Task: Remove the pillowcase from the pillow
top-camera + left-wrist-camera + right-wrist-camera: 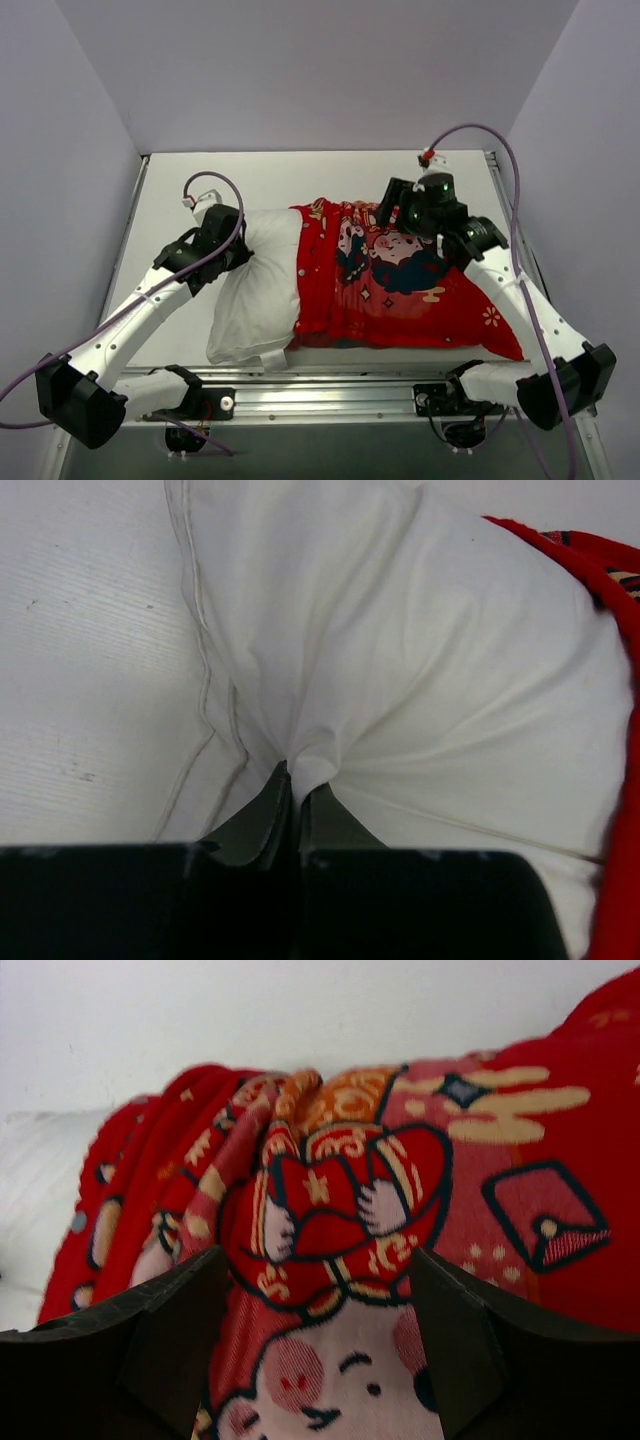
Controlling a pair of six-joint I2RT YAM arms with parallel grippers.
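The white pillow (pixel 255 290) lies across the table, its left half bare and its right half inside the red printed pillowcase (pixel 400 290). The pillowcase is bunched back, with its open edge about mid-pillow. My left gripper (pixel 243 243) is shut on a pinch of the pillow's white fabric (pixel 300 765) at its left side. My right gripper (pixel 395 225) is open, its fingers (pixel 170 1310) spread just above the printed cartoon faces on the pillowcase (pixel 340 1210), holding nothing.
The white table (pixel 180 200) is bordered by grey walls on three sides. A metal rail (pixel 320 385) runs along the near edge by the arm bases. A small white tag (pixel 272 358) hangs at the pillow's near edge.
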